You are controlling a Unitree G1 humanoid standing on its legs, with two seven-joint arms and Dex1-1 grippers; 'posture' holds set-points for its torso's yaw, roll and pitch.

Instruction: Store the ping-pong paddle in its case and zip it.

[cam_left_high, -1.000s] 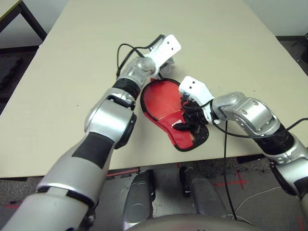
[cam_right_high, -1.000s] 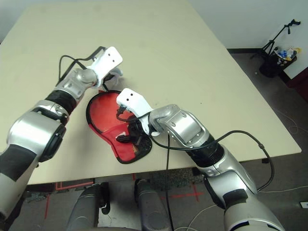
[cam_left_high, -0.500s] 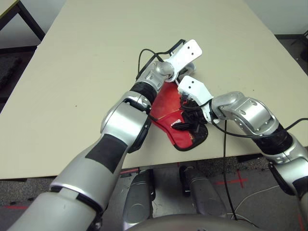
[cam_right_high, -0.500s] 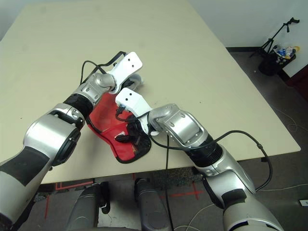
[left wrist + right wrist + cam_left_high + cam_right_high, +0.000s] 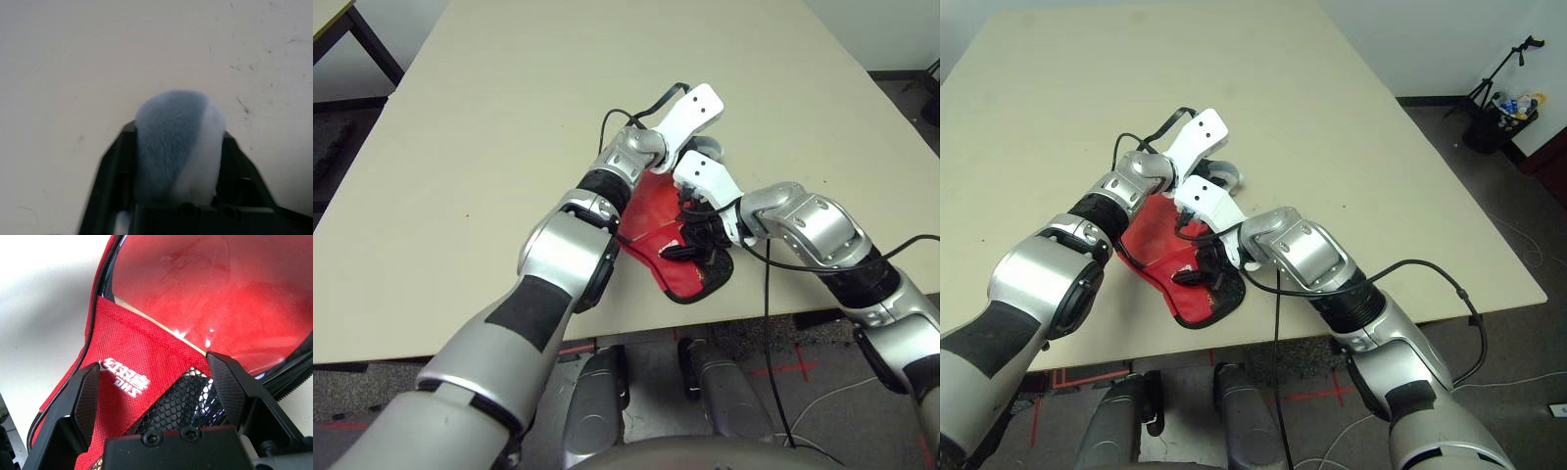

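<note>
- Logging a shift versus 1 second back: finding the left end effector [image 5: 178,133] no longer at the upper left of the case [image 5: 690,284], but swung across above its upper rim, at the centre of the head view, close beside the right end effector [image 5: 154,363].
- Seeing a small pouch [image 5: 166,161] sitting inside the left end effector, framed by pale bench [image 5: 509,98] beyond; not managing to tell whether clamping it or already letting go.
- Finding the right end effector wide apart and gripping nothing, as 1 second back, straddling the case's folded flap just above the white logo and the mesh pocket.
- Locating the ping-pong paddle [image 5: 220,293] lying inside the case, its face showing through the unzipped opening at upper right of the right wrist view.
- Reading this as stowing done and zipping still pending; judging the pouch as an obstruction being carried off the zip line, with the right side waiting to pin the flap.

Materials and shapes:
- Paddle face: smooth, glossy red rubber, throwing small highlights; thin pale edge showing where the flap is crossing it.
- Case: woven red fabric, coarse grain, paddle-shaped outline, black zip trim running round the rim, black open mesh over the handle end; limp, likely creasing under any push.
- Pouch: rounded, fuzzy, blue-grey and white, looking soft and squashable.
- Bench: flat, matt, cream, faintly scuffed.
</note>
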